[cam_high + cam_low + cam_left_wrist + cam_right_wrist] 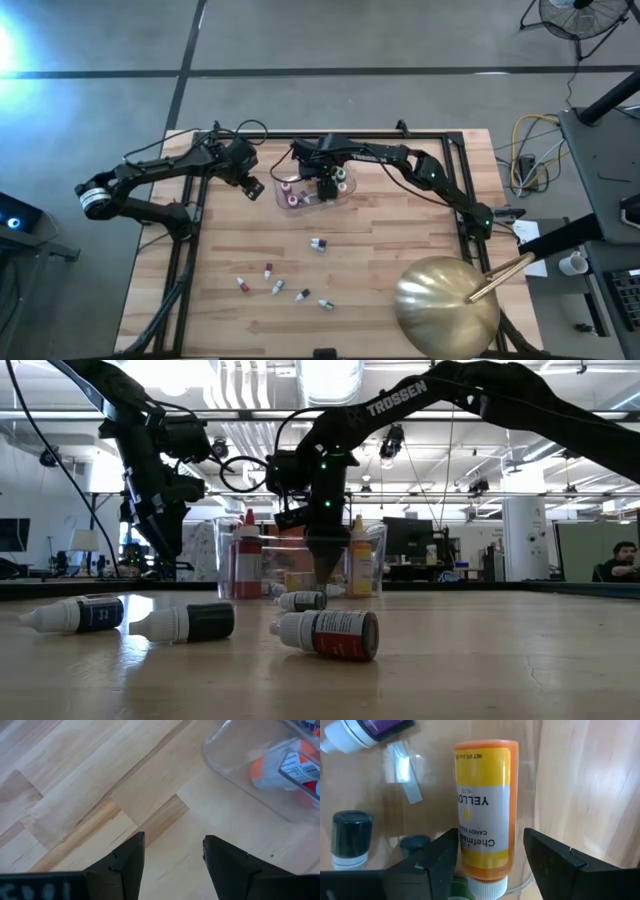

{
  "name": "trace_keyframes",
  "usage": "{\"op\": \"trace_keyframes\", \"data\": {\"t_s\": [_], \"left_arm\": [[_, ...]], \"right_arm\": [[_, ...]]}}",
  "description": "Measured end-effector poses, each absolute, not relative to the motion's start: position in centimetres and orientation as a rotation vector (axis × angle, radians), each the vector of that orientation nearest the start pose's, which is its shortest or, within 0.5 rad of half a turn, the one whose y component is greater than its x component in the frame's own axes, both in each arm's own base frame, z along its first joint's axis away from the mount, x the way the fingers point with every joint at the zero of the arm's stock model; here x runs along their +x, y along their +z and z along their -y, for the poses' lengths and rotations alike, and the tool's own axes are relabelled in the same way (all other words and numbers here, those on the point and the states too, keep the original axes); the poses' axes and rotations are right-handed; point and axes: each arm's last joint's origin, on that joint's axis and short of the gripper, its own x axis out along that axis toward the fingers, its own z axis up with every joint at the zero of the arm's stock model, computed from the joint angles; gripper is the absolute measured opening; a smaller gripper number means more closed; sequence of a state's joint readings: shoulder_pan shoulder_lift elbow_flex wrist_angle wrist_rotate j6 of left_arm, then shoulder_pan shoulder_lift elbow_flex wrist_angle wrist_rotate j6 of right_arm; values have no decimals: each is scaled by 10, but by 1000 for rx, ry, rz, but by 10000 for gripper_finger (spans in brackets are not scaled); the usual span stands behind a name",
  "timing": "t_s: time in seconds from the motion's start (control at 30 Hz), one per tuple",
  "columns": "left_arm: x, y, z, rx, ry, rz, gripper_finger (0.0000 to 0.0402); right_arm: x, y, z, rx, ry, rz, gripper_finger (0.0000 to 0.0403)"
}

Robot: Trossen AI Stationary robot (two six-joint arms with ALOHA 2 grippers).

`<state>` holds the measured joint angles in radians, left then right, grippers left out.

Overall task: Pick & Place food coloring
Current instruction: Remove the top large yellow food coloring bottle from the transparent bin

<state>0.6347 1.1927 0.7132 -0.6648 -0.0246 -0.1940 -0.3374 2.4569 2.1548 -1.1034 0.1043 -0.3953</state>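
My right gripper (490, 857), jaws parted, hangs inside the clear plastic tub (345, 194), yellow-labelled orange bottle (485, 805) lying loose between them for dropping off; left gripper (172, 857) waits open beside

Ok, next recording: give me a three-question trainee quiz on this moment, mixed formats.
1. True or false: the left gripper holds a bottle.
2. Multiple choice: the right gripper is A) over the gold dome, B) inside the clear tub, C) beyond the table's edge.
3. Fill in: the label of the bottle between the right gripper's fingers reads ____.

Key: 1 false, its fingers are apart over bare wood beside the tub; 2 B; 3 yellow.
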Motion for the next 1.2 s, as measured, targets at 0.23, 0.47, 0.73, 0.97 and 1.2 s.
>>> {"op": "trace_keyframes", "data": {"t_s": [0.23,0.47,0.73,0.97,1.2], "left_arm": [[167,201,-124,-518,694,-1056,174],[167,201,-124,-518,694,-1056,174],[167,201,-124,-519,694,-1057,174],[167,201,-123,-518,694,-1058,174],[167,201,-123,-510,687,-1060,174]], "right_arm": [[463,160,166,-154,-80,-1454,219],[462,159,165,-149,-76,-1466,194],[462,161,166,-151,-72,-1464,114],[470,189,171,-152,-121,-1365,102],[461,248,177,-75,-281,-1232,101]]}}
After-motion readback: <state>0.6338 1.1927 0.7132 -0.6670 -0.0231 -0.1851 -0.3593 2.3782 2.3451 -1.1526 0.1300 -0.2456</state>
